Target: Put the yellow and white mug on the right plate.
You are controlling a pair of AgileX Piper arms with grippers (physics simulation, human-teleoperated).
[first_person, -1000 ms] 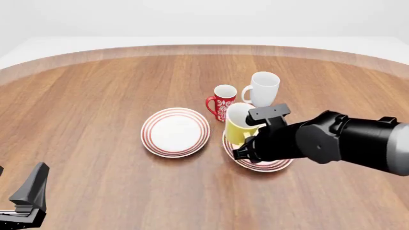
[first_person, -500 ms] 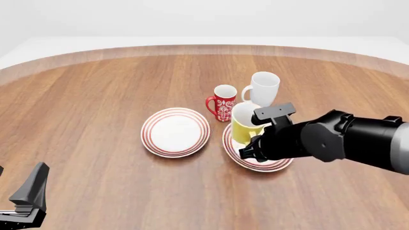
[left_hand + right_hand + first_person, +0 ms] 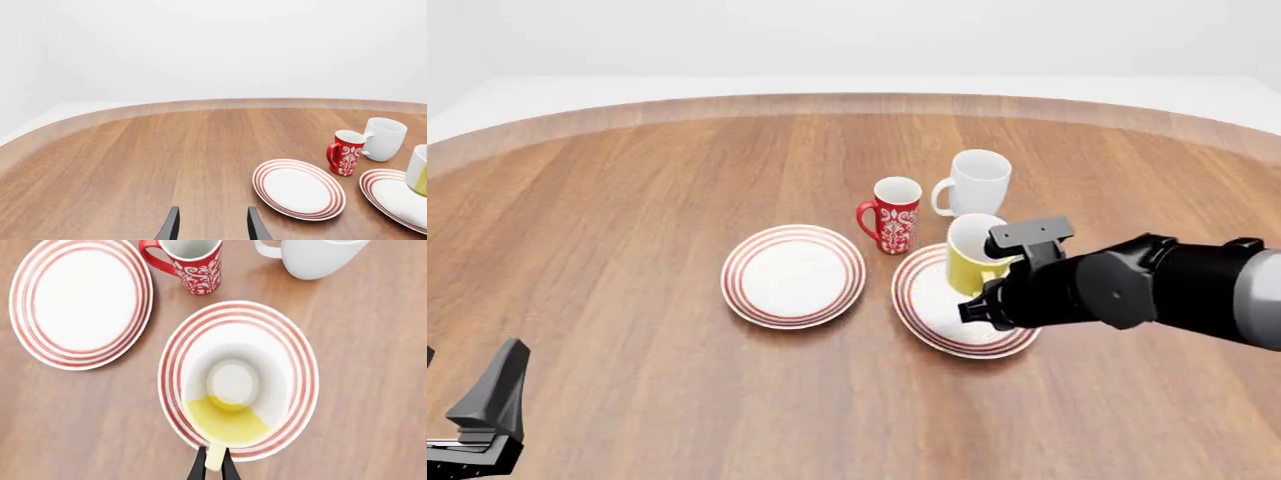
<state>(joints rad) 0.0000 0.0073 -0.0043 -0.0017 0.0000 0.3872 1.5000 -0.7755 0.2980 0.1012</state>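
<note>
The yellow and white mug [image 3: 972, 256] is held by its handle over the right plate [image 3: 925, 303], the red-ringed white plate. My right gripper [image 3: 998, 270] is shut on the yellow handle; in the right wrist view the gripper [image 3: 214, 468] has its two dark fingers pinching the handle, and the mug's white inside [image 3: 230, 385] sits over the plate [image 3: 297, 355]. I cannot tell whether the mug's base touches the plate. My left gripper [image 3: 487, 410] is open and empty at the near left edge; in its own wrist view [image 3: 212, 227] nothing lies between its fingers.
The look-alike left plate [image 3: 793, 275] lies just left of the right plate. A red-and-white patterned mug [image 3: 894, 212] and a taller white mug [image 3: 978, 183] stand close behind the right plate. Bare wooden tabletop [image 3: 627, 220] stretches to the left.
My right gripper has carried the yellow and white mug to the right, from the plate's left rim to over its right part. The left arm has not moved.
</note>
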